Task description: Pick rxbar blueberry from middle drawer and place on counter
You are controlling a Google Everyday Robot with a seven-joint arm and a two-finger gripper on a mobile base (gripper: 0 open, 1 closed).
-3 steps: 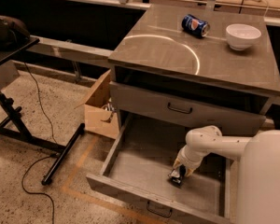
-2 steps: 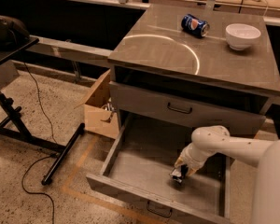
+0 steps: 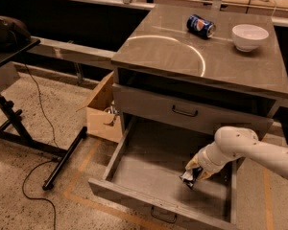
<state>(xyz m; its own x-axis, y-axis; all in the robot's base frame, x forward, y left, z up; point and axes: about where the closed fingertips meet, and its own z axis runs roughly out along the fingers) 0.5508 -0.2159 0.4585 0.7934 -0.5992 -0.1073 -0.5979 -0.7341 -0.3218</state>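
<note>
Since a second ago the white arm (image 3: pixel 252 150) has drawn back toward the right edge of the frame, and the pincer (image 3: pixel 194 173) has risen a little and shifted right inside the open middle drawer (image 3: pixel 144 169), in the lower right of the frame. It is closed on the rxbar blueberry (image 3: pixel 187 178), which hangs tilted just above the drawer's grey floor near its right wall. Up on the tabletop (image 3: pixel 173 56), in the upper right of the frame, a blue Pepsi can (image 3: pixel 200 26) lies on its side beside a white bowl (image 3: pixel 249 36).
</note>
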